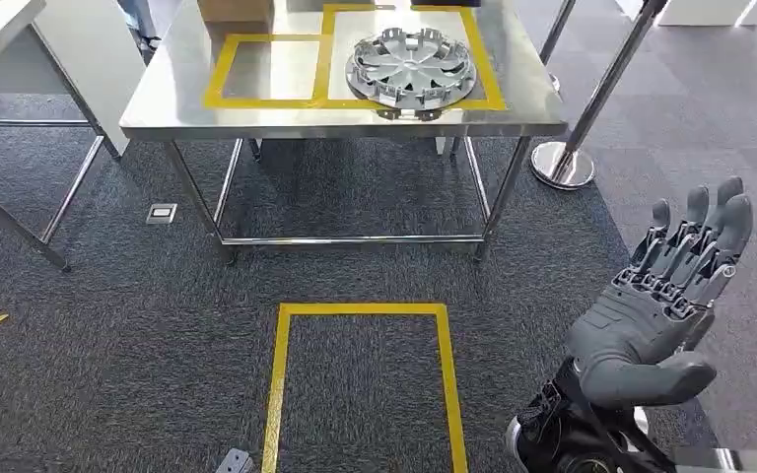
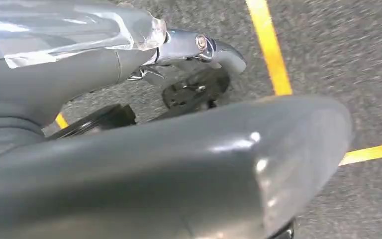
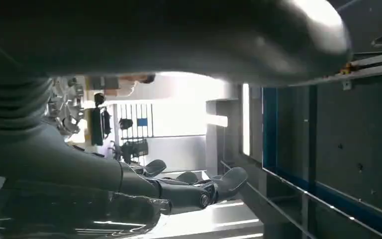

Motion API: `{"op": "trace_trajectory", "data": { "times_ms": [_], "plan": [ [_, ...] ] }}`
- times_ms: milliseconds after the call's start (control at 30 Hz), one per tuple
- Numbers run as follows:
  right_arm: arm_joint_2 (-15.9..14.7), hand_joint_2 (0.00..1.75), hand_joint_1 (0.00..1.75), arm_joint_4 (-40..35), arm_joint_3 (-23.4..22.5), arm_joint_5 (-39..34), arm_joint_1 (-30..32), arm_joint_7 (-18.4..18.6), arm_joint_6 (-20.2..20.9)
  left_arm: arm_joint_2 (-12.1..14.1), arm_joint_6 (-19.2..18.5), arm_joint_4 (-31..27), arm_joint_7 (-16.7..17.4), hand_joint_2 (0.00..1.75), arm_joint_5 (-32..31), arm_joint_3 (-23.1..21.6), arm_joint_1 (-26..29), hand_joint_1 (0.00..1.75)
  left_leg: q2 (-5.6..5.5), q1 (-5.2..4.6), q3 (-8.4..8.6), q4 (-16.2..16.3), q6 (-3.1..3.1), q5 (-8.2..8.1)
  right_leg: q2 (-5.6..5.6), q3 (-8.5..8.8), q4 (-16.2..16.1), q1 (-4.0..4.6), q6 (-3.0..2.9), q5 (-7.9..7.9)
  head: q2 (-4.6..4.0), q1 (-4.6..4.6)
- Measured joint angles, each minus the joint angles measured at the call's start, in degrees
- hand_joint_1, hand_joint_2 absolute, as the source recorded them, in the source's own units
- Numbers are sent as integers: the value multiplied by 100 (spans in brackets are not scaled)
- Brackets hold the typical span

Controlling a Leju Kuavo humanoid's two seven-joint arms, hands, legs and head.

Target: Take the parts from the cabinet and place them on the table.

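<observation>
A silver hubcap (image 1: pixel 412 72) lies flat on the steel tabletop (image 1: pixel 158 113), inside the larger of two yellow tape rectangles (image 1: pixel 483 69) marked on its surface; the tape evidently marks where parts belong, so this piece looks delivered. The smaller taped rectangle beside it is bare, which suggests a spot reserved for another part. The right robot hand (image 1: pixel 665 305) is raised at the lower right of the head view, fingers extended and apart, thumb out to the side, holding nothing; my reading is that it has no load and is kept clear of the table. Its wrist camera shows the same spread fingers (image 3: pixel 189 189) above a shiny surface, with a dark framed structure with a blue edge (image 3: pixel 328 149) nearby, possibly the cabinet, though I cannot be sure. The left robot hand (image 2: pixel 179 169) shows close up as a grey thumb over grey carpet (image 2: pixel 338 64) crossed by yellow floor tape (image 2: pixel 271 55); whether its fingers are apart or curled I cannot tell. A yellow square on the floor (image 1: pixel 360 384) in front of the table likely marks a standing position.
</observation>
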Motion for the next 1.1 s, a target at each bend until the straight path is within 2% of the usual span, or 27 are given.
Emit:
{"op": "trace_trajectory", "data": {
  "times_ms": [33,67,100,133,233,267,300,367,400,433,467,500,533,567,600,633,733,767,800,833,900,933,967,1000,1033,1067,1100],
  "plan": [
    [4,0,0,0,-11,22,-5,0,0,-2,0,0,-2,0,0,0,1,0,-1,-7,-70,19,-10,45,0,297,-392,5,-32,219,0,2],
    [7,0,0,-2,-20,46,-6,0,2,-9,0,-2,-4,0,-2,0,0,0,-7,-9,-111,46,-23,76,3,709,-977,17,-75,253,0,0],
    [18,0,0,-2,-24,77,-12,0,0,-15,0,-2,-7,0,-2,2,0,0,-12,-31,-141,77,-48,96,0,1063,-1526,37,-104,46,0,0],
    [31,0,0,-2,-31,101,-13,-2,0,-15,0,-2,-9,0,-2,0,-1,0,-19,-35,-159,99,-80,118,1,1247,-1826,39,-105,-81,0,-15],
    [46,0,0,-2,-50,127,-17,0,2,-15,0,-2,-11,0,-9,0,5,0,-5,-24,-207,90,-199,223,12,1155,-1890,65,-214,-95,0,-9],
    [59,0,0,-2,-50,135,-25,-2,0,-11,0,0,-11,0,-9,0,8,0,-14,-5,-240,126,-222,197,-5,1127,-1906,14,-264,-35,0,2],
    [68,0,0,-2,-50,144,-27,-2,0,-11,0,0,-11,0,-9,0,11,0,-36,-7,-315,289,-258,-38,-6,1090,-1906,16,-307,-2,0,-26],
    [92,0,0,0,-50,177,-25,-2,2,-11,0,0,-11,0,-9,0,14,0,-42,21,-631,1128,-319,-627,-15,1002,-1899,17,-334,69,0,-55],
    [98,0,0,0,-52,186,-24,0,2,-11,0,0,-11,0,-9,0,19,0,-42,32,-810,1602,-337,-816,-26,962,-1892,22,-336,100,0,-55],
    [105,0,0,2,-52,199,-19,-2,2,-9,0,0,-11,0,-11,0,29,0,-42,37,-899,1896,-346,-860,-70,920,-1880,23,-336,123,0,-57],
    [111,0,0,2,-52,236,-12,0,2,-9,0,0,-11,0,-13,0,37,0,-41,42,-847,1887,-346,-785,-90,897,-1867,23,-331,131,0,-57],
    [114,0,0,2,-52,278,-9,0,2,-9,0,0,-11,0,-15,0,40,0,-36,46,-665,1620,-342,-611,-126,884,-1852,22,-327,133,0,-57],
    [120,0,0,2,-52,306,-8,-2,2,-7,0,0,-13,0,-20,0,38,0,-10,48,-357,1117,-336,-378,-172,885,-1838,22,-322,129,0,-57],
    [129,0,0,2,-52,310,-8,0,2,-4,0,0,-13,0,-22,0,32,0,74,45,-13,534,-322,-178,-215,900,-1827,23,-306,119,0,-55],
    [131,0,0,2,-52,317,-8,-2,2,-4,0,0,-15,0,-31,0,22,0,300,22,206,131,-297,-193,-258,918,-1820,43,-287,108,0,-59],
    [129,0,0,2,-57,328,-7,0,2,-4,0,0,-15,0,-37,0,11,0,330,-39,238,88,-231,-181,-292,885,-1813,72,-246,119,0,-55],
    [131,0,0,2,-55,332,-18,0,2,0,0,0,-15,0,-42,0,22,0,155,-45,146,65,-144,-179,-446,901,-1833,81,-155,128,0,-35],
    [131,0,0,-2,-55,334,-32,0,2,0,0,0,-15,0,-44,0,21,0,100,-8,151,20,-89,-141,-488,921,-1840,90,-122,114,0,-48],
    [131,0,0,-4,-55,339,-42,0,2,-5,0,0,-15,0,-46,2,20,0,55,23,144,4,-46,-112,-339,847,-1701,73,-88,-26,0,-27],
    [129,0,0,-4,-57,343,-38,0,2,-4,2,0,-15,0,-46,2,13,0,7,29,121,5,-12,-90,-167,671,-1290,61,-68,-274,0,-11],
    [127,0,0,0,-59,341,-26,-2,2,-13,0,0,-15,0,-46,2,19,0,-103,27,69,14,13,-64,-34,169,-240,54,-39,-719,0,2],
    [125,0,0,0,-59,343,-25,0,2,-11,0,0,-15,0,-46,2,28,0,-157,24,54,20,11,-55,-19,-7,113,56,-35,-798,0,4],
    [122,0,0,4,-59,343,-23,0,2,-9,0,2,-15,0,-46,2,37,0,-219,23,49,27,7,-49,-10,-47,170,55,-43,-735,0,2],
    [122,0,0,4,-57,343,-23,0,2,-9,0,2,-15,0,-46,2,38,0,-287,23,52,39,2,-46,-1,77,-90,55,-63,-535,0,2],
    [122,0,0,4,-57,345,-27,0,2,-11,0,2,-15,0,-46,2,35,0,-364,25,53,59,0,-47,33,311,-589,54,-86,-249,0,4],
    [122,0,0,4,-57,347,-28,-2,2,-15,0,0,-15,0,-46,2,33,0,-440,28,51,87,-8,-50,136,586,-1183,50,-110,39,0,7],
    [122,0,0,4,-57,347,-28,0,2,-20,0,0,-17,0,-46,2,31,0,-494,36,23,110,-26,-52,414,758,-1615,36,-132,163,0,11]
  ]
}}
